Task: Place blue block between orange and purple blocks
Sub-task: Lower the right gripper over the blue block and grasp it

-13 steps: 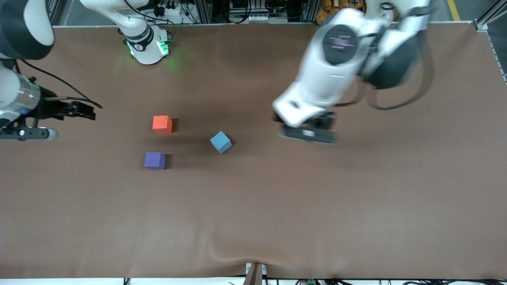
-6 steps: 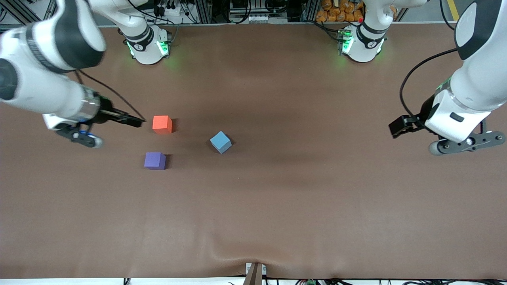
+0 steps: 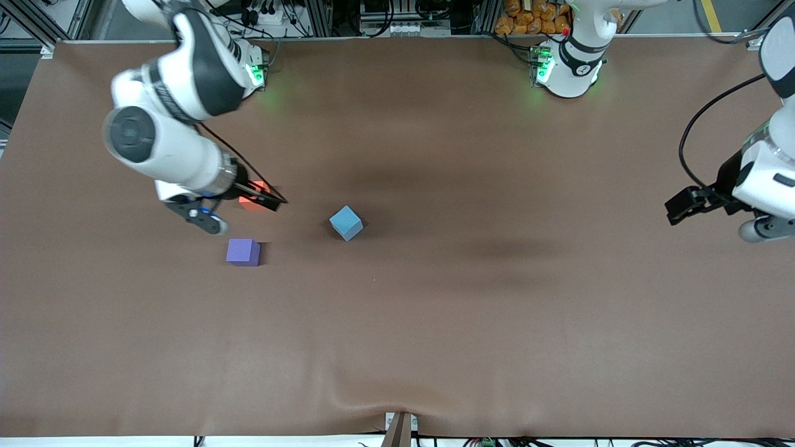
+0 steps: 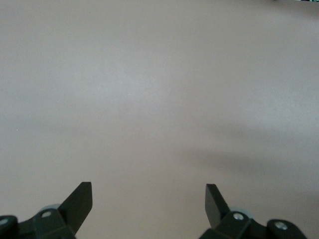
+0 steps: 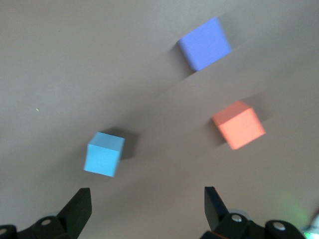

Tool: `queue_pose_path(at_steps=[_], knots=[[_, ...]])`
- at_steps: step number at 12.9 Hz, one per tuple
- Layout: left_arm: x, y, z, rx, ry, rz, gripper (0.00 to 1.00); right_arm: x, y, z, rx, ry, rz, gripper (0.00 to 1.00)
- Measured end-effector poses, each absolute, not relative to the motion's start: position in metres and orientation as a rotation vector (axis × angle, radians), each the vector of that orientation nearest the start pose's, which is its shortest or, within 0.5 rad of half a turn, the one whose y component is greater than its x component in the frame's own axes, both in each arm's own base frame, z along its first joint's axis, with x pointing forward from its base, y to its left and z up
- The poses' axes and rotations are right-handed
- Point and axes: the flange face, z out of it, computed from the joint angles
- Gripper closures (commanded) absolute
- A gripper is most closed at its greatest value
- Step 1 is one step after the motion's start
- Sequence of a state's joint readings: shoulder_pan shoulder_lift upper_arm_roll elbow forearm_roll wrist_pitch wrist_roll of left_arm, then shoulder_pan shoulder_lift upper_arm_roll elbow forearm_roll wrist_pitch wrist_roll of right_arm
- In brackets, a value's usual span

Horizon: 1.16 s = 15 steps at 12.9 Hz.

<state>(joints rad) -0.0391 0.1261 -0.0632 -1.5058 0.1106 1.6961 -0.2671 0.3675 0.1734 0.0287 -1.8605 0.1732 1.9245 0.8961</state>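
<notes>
The blue block (image 3: 346,222) (image 5: 103,154) lies on the brown table, turned at an angle, toward the left arm's end from the other two cubes. My right gripper (image 3: 277,203) (image 5: 148,199) hangs open and empty over the orange block (image 3: 248,200) (image 5: 239,124), partly hiding it in the front view. The purple block (image 3: 243,252) (image 5: 205,44) sits nearer the front camera than the orange one, with a gap between them. Open over bare table at its own end, my left gripper (image 3: 674,211) (image 4: 148,194) holds nothing.
Both robot bases (image 3: 233,68) (image 3: 568,62) stand along the table's back edge. The brown cover has a wrinkle (image 3: 366,397) near the front edge, by a small clamp (image 3: 400,428).
My right arm swung in from its end of the table and now hangs over the orange block. My left arm drew away from the blue block to its own end. No block moved.
</notes>
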Motion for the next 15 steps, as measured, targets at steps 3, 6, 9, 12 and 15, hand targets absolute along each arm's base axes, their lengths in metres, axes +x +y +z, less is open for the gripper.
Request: queue_pose_path(at_steps=[3,6,9,12,15], knots=[[0.589,-0.057,0.615,-3.044,-0.215,-0.175,0.0,0.53,0.291,0.377,-2.887,0.982,0.242,0.0],[0.574,-0.043,0.642,-3.041,-0.24,-0.239,0.0,0.525,0.329,0.335,-2.841,1.062,0.204,0.0],[0.572,-0.05,0.639,-3.044,-0.217,-0.223,0.0,0.522,0.353,0.294,-2.805,1.116,0.176,0.0],[0.571,-0.053,0.633,-3.044,-0.207,-0.206,0.0,0.516,0.365,0.26,-2.812,1.125,0.183,0.0],[0.571,-0.055,0.633,-3.044,-0.203,-0.205,0.0,0.514,0.365,0.241,-2.843,1.117,0.188,0.0]])
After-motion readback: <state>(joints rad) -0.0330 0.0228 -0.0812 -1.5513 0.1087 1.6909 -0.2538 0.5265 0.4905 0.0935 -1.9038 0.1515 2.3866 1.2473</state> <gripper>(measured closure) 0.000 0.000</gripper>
